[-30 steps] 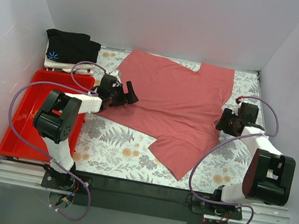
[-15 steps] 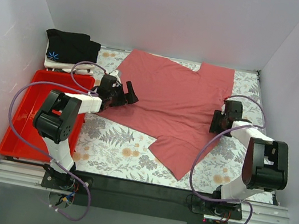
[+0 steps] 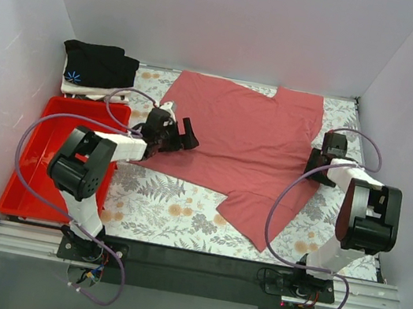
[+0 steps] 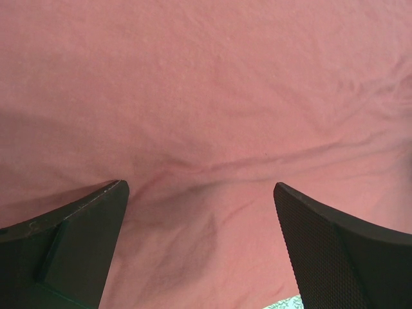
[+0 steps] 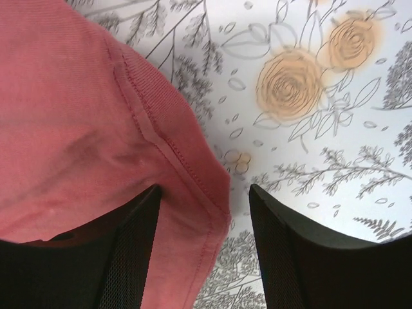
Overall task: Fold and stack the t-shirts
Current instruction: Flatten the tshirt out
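I observe the salmon-red t-shirt spread on the floral surface. The left pincer stands wide open over the shirt's left edge, holding nothing. The right pincer is open, fingers astride the hemmed right edge. The black t-shirt lies folded at the far left.

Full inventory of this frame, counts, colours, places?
red shirt: 1, salmon-red, spread mid-table
black shirt: 1, black with blue mark, folded, far-left corner
white shirt: 1, white, edge showing under black shirt
tray: 1, red, left side
tablecloth: 1, white floral, over table
left arm: 1, black and white, near-left
right arm: 1, black and white, near-right
left tool: 1, black, open over red shirt
right tool: 1, black, open, straddling red shirt's hem
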